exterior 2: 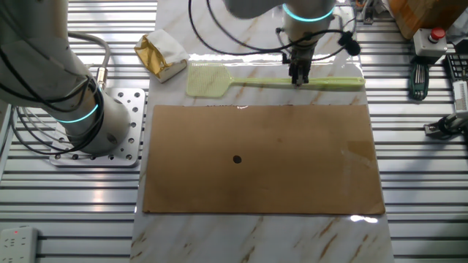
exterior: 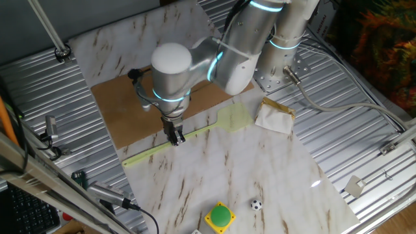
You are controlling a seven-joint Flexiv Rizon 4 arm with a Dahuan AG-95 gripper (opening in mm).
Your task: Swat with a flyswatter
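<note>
The pale yellow-green flyswatter (exterior: pixel 195 135) (exterior 2: pixel 278 82) lies flat on the marble sheet along the far edge of the brown board (exterior 2: pixel 292 168) (exterior: pixel 117 110). Its mesh head (exterior 2: pixel 204 79) (exterior: pixel 234 117) points toward the paper packet. My gripper (exterior: pixel 176 136) (exterior 2: pixel 298 76) points straight down at the middle of the handle, with its fingers close together on the handle. A small black dot (exterior 2: pixel 236 159) sits on the board; the arm hides it in the one fixed view.
A crumpled white-and-tan paper packet (exterior: pixel 274 116) (exterior 2: pixel 162 55) lies beside the swatter head. A green button on a yellow box (exterior: pixel 220 216) and a tiny ball (exterior: pixel 256 205) sit on the marble. The arm's base (exterior 2: pixel 80 109) stands left of the board.
</note>
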